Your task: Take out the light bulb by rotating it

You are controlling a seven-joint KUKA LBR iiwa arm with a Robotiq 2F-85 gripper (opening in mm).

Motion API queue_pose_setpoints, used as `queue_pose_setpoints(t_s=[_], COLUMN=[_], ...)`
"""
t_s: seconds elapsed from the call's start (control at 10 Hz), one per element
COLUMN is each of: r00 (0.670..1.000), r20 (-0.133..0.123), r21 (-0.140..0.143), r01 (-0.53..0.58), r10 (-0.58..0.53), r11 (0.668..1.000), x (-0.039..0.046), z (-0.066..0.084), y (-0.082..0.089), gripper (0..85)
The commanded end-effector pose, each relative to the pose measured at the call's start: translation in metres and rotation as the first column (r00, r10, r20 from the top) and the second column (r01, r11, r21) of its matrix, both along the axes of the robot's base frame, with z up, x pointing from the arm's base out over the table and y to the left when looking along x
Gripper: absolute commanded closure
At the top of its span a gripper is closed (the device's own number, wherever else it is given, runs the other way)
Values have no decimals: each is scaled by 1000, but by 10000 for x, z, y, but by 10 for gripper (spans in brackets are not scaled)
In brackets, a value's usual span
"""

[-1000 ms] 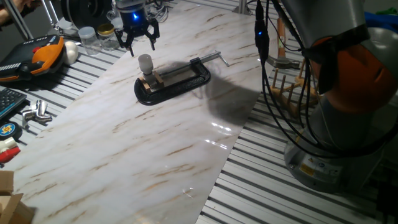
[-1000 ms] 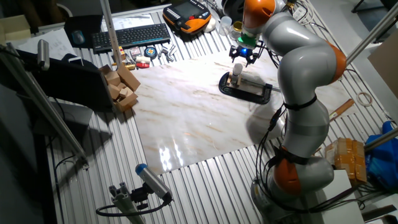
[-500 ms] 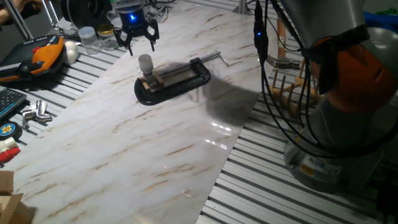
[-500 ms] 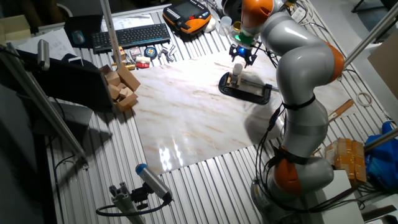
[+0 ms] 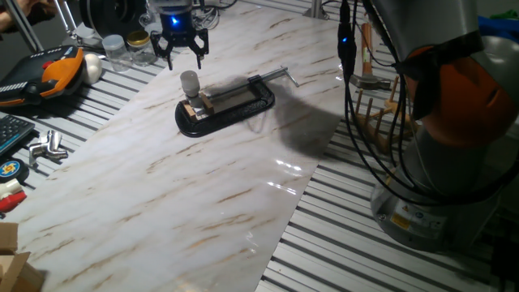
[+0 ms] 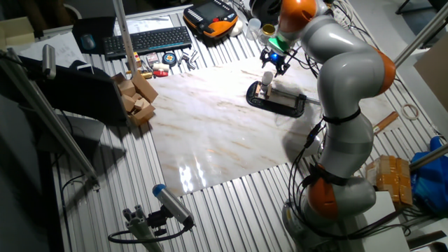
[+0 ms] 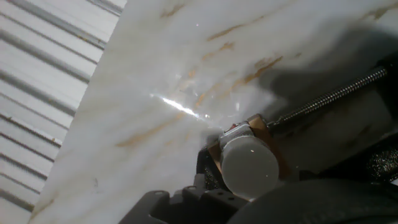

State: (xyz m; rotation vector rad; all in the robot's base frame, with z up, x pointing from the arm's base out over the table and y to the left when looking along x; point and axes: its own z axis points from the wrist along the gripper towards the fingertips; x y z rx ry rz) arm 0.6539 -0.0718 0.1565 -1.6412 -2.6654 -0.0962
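Change: gripper [image 5: 180, 55] has stayed in place above the bulb [image 5: 189, 82].
Bulb: upright in its socket, held in the clamp [image 5: 231, 104] on the table [image 5: 203, 186].
Gripper: fingers spread, holding nothing, above the bulb.
Progress: bulb not yet out; grasping and unscrewing remain.

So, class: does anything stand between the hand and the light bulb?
Nothing visible does. The hand hangs open above the light bulb, which stands upright in the black C-clamp, with only open air between them.
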Motion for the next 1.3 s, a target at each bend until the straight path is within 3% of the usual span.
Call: queue_pose_setpoints(t_s=[0.0, 0.2, 0.3, 0.6, 0.8, 1.2], r00=[89, -11, -45, -92, -92, -90], r20=[-3, -18, -23, -13, 3, -6], r21=[-11, -28, -33, -75, -82, -95], r01=[996, 1000, 999, 993, 992, 991], r10=[-996, -1000, -999, -996, -996, -996], r11=[89, -10, -44, -90, -92, -89], x=[0, 4, 6, 10, 13, 8], z=[3, 9, 12, 28, 54, 39], y=[6, 10, 12, 19, 21, 16], gripper=[170, 170, 170, 170, 170, 170])
